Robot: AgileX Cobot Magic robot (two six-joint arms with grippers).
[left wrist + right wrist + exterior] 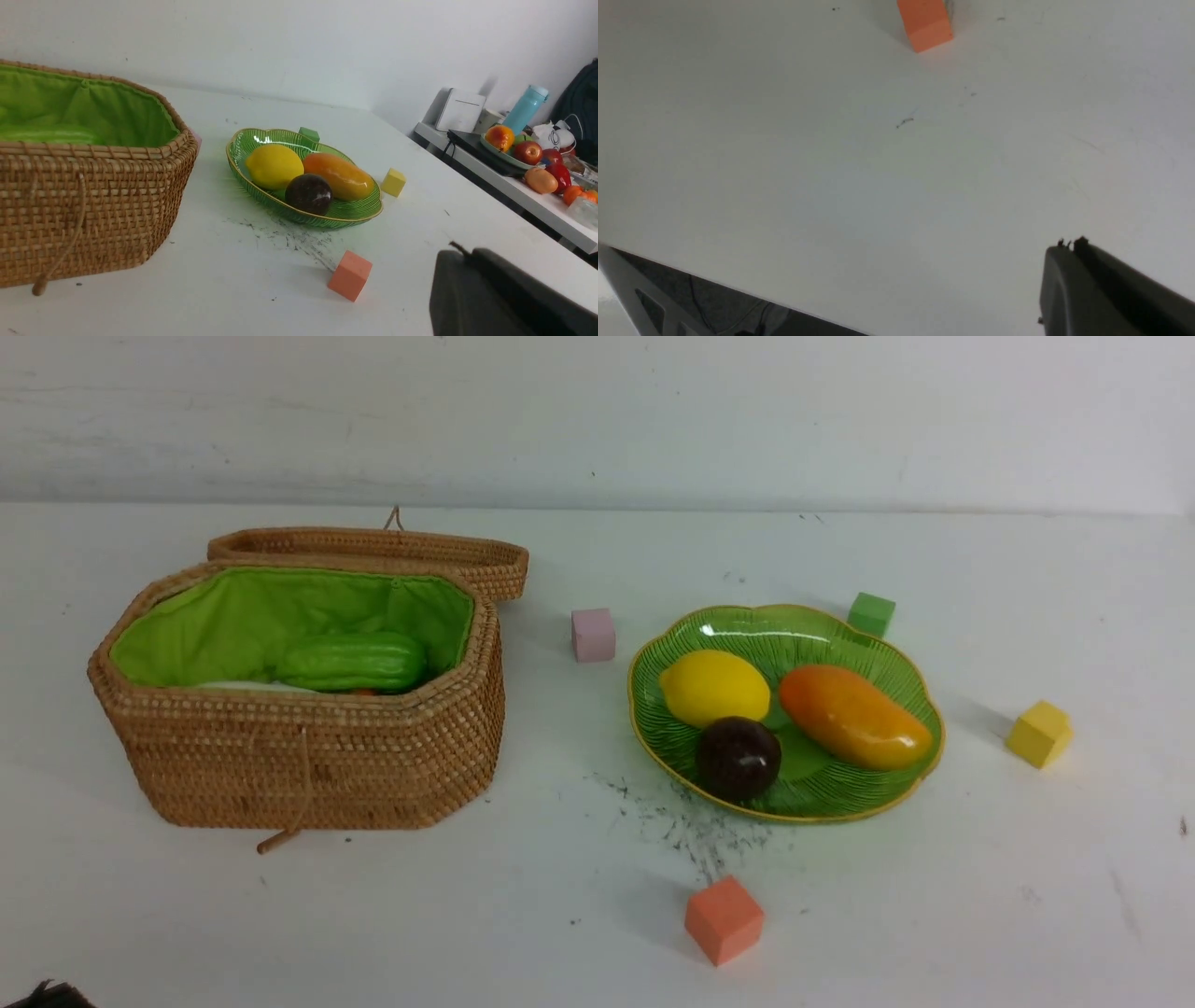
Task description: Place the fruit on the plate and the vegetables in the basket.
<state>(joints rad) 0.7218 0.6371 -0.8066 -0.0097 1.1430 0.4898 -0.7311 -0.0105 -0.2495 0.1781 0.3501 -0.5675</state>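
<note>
Nearest the front camera, an orange cube (724,919) is sitting alone on the white table (980,896), and it is no part of the job. Beyond it, the plate (920,695) is carrying all three fruits: the lemon (714,687) and the mango (854,716) are lying side by side, and the mangosteen (738,758) is resting in front of them, close against both. To the robot's left, the basket (299,765) is standing with its lid (373,549) thrown back behind it, and the cucumber (352,662) is lying across the green lining (233,616); a sliver of white and a speck of orange are peeking out beneath it, probably the radish and the carrot, though too little is showing to be sure. No fruit or vegetable is lying loose on the table. Around the plate, a pink cube (594,635), a green cube (871,614) and a yellow cube (1039,734) are sitting apart from it. The left gripper (460,249) is showing only as a dark tip in its own wrist view, clenched and carrying nothing, and the right gripper (1069,242) is appearing the same way over bare table, also clenched and empty. Judging from this, the sorting is looking finished and both arms are parking near the robot's edge; the next move is calling for little more than resting clear, or at most confirming that the basket is holding all three vegetables.
</note>
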